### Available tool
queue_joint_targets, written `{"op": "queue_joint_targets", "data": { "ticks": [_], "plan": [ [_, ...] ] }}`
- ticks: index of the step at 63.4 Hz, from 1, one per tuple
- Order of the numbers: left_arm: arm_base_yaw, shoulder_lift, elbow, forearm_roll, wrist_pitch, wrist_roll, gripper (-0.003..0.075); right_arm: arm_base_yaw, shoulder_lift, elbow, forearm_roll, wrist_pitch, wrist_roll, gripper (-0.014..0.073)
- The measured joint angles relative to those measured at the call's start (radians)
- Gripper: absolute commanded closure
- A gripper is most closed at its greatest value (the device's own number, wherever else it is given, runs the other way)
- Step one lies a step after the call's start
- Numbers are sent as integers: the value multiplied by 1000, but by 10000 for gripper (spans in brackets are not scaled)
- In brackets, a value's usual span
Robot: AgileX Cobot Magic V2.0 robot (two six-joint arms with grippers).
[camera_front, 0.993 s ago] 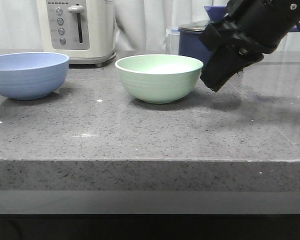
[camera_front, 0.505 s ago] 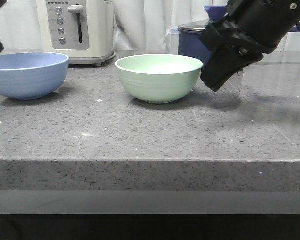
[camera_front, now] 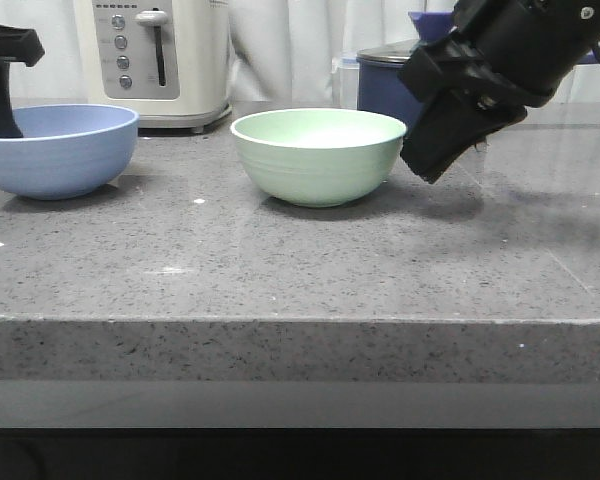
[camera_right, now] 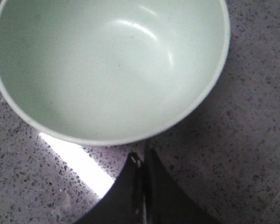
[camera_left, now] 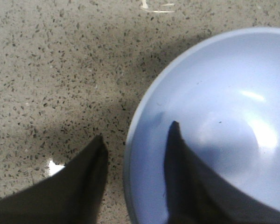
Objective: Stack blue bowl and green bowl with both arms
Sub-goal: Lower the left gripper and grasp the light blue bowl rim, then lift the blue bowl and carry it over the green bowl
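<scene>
The blue bowl (camera_front: 60, 152) stands upright at the far left of the counter. My left gripper (camera_front: 0, 125) is open and straddles its left rim. In the left wrist view one finger is inside the blue bowl (camera_left: 233, 121) and the other is outside over the counter, with the left gripper (camera_left: 137, 131) set over the rim. The green bowl (camera_front: 318, 157) stands upright mid-counter. My right gripper (camera_front: 432, 168) is shut and empty, hanging tilted just right of the green bowl, apart from it. In the right wrist view the right gripper (camera_right: 143, 157) sits just outside the green bowl (camera_right: 107, 65).
A cream toaster (camera_front: 160, 60) stands at the back, between the bowls. A dark navy saucepan (camera_front: 380, 90) stands behind the green bowl, partly hidden by my right arm. The grey speckled counter ends at a front edge (camera_front: 300, 320).
My left gripper has come in from the upper left and dropped over the blue bowl's rim. The right arm and both bowls have not moved.
</scene>
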Motion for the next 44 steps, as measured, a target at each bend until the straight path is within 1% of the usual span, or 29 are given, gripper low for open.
{"op": "queue_joint_targets", "data": {
  "ticks": [2,3,8,21,31,38,44],
  "plan": [
    [0,0,0,1,0,0,646,0,0,0,0,0,0,658],
    [0,0,0,1,0,0,675,0,0,0,0,0,0,658],
    [0,0,0,1,0,0,738,0,0,0,0,0,2,658],
    [0,0,-11,-9,-7,0,740,0,0,0,0,0,2,658],
    [-5,0,-68,-4,29,0,740,0,0,0,0,0,2,658],
    [-38,-10,-137,-7,65,7,740,0,0,0,0,0,2,658],
    [-86,-18,-202,-18,76,11,740,0,0,0,0,0,2,658]
  ]
}}
